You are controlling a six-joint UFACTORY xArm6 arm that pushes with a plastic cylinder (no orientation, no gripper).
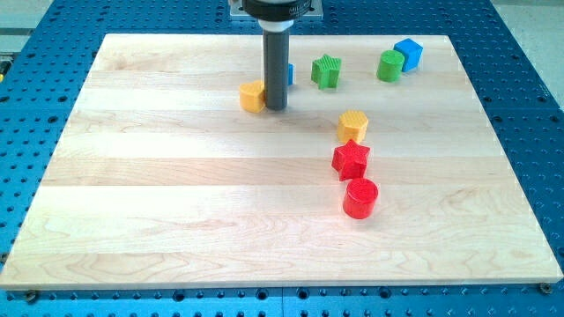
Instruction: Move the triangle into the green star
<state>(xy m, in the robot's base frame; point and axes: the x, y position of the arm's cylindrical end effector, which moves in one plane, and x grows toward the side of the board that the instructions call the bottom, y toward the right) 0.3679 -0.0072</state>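
Pale wooden board (176, 194), my tip (275, 107) touching yellow block (252, 96)

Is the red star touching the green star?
No, the red star sits lower on the board between a yellow block and a red cylinder, apart from the green star.

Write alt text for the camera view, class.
My tip rests on the wooden board beside a yellow block, left of the green star. A blue block peeks from behind the rod.
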